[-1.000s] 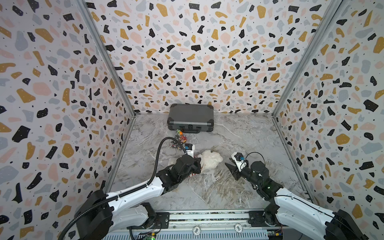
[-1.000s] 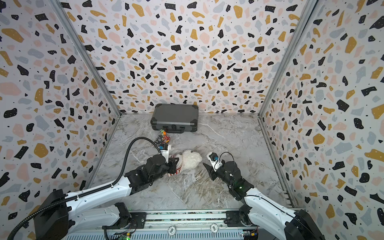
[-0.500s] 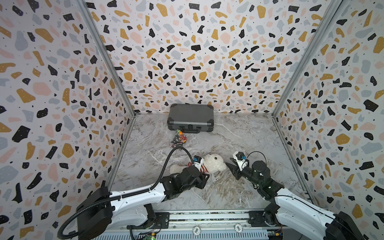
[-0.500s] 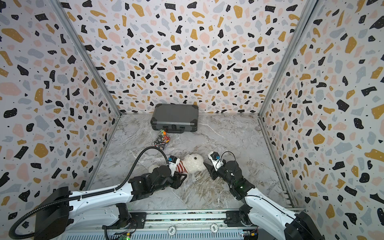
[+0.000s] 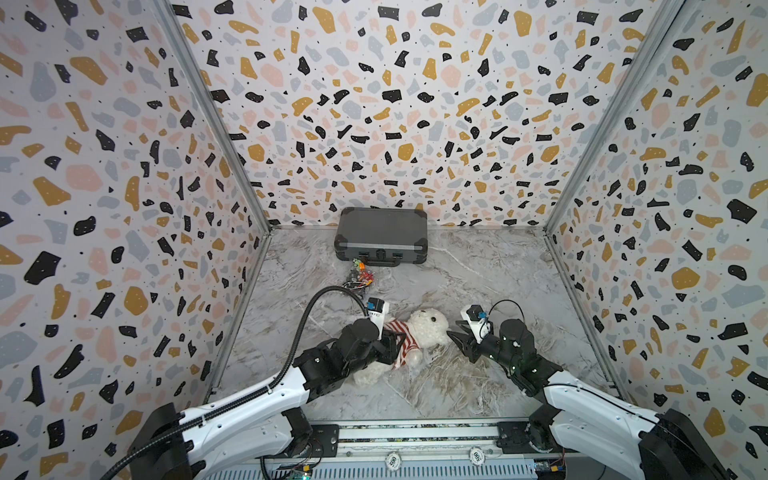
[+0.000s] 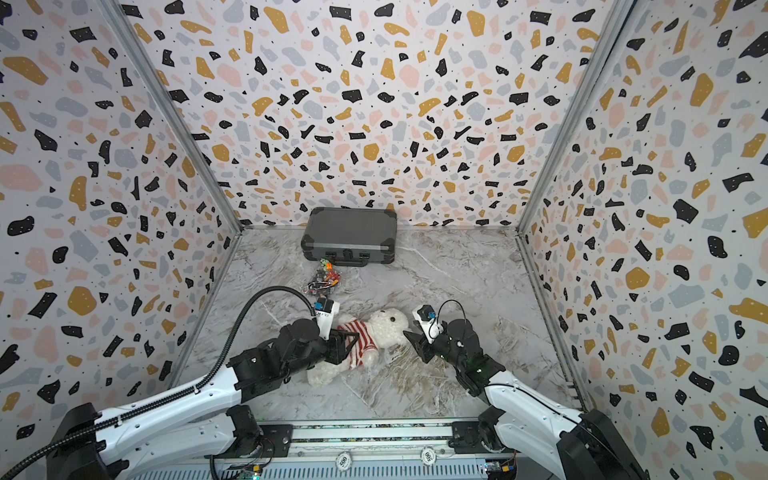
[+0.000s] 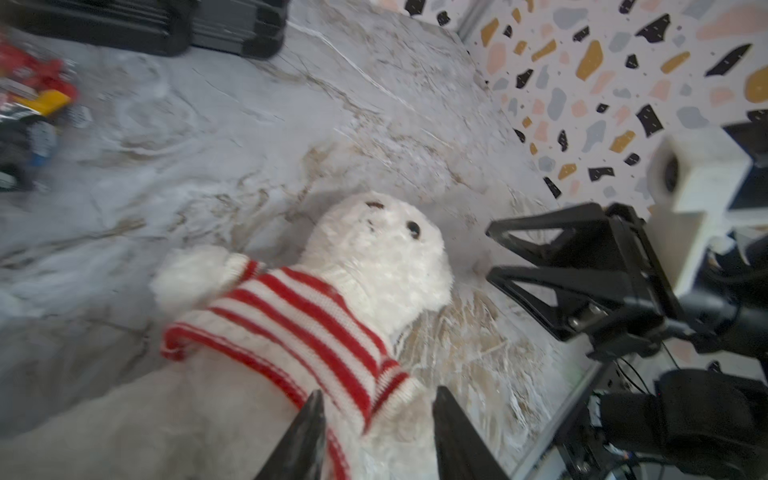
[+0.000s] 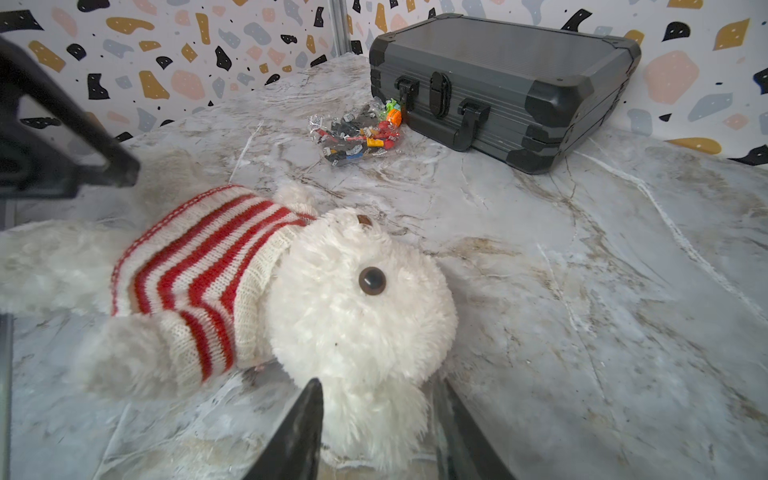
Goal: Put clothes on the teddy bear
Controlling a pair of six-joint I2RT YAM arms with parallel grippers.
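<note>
The teddy bear (image 5: 430,326) (image 6: 388,326) lies on its back on the marble table, head toward the right. A red-and-white striped sweater (image 7: 299,328) (image 8: 208,257) covers its chest and both arms; belly and legs are bare fluff. My left gripper (image 5: 397,347) (image 6: 353,343) (image 7: 376,395) hovers over the bear's middle, open, with a sleeve cuff and a paw between its fingers. Beside the head, my right gripper (image 5: 453,336) (image 6: 409,338) (image 8: 378,384) is open with a fluffy ear between its fingers.
A dark grey hard case (image 5: 380,241) stands by the back wall. In front of it lies a clear bag of small coloured pieces (image 5: 359,276) (image 8: 357,137). Speckled walls close in three sides, and a metal rail (image 5: 415,436) runs along the front edge.
My left gripper has opened and stayed near the middle of the bear. The bear has rolled face up, so the sweater shows. The right gripper edged closer to the head.
</note>
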